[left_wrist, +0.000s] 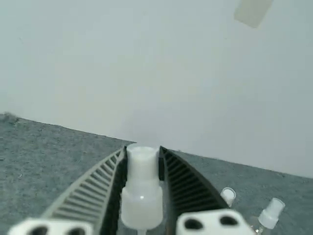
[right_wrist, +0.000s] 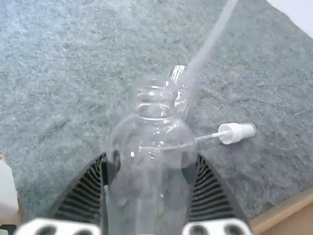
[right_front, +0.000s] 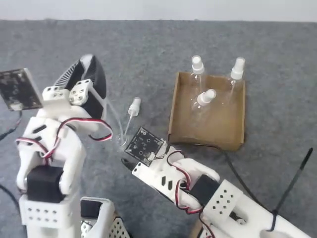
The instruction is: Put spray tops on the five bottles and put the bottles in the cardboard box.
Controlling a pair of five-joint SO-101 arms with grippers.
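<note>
**Containers.** Cardboard box (right_front: 173,106): open top, on surface at right. Holds 3 clear bottles w/ spray tops fitted: far-left bottle (right_front: 197,64) and far-right bottle (right_front: 238,68) upright at far wall, centre bottle (right_front: 206,97) tilted.

**Arms.** Left claw (left_wrist: 143,154): clenched on held spray top (left_wrist: 142,196), head up, jaws on both sides. Its dip tube slants down to neck of open bottle (right_wrist: 151,122); whether the tip is inside, cannot tell. Right claw (right_wrist: 151,161): grasping the open bottle by its body, no top fitted. Left arm stands raised at left; right arm lies low, stretched toward centre.

**Surface.** Loose spray top (right_wrist: 237,133) lies flat w/ tube attached, near the open bottle, apart from box. Surface (right_front: 148,49): grey carpet-like cover. Wall (left_wrist: 146,73) behind: plain white.
</note>
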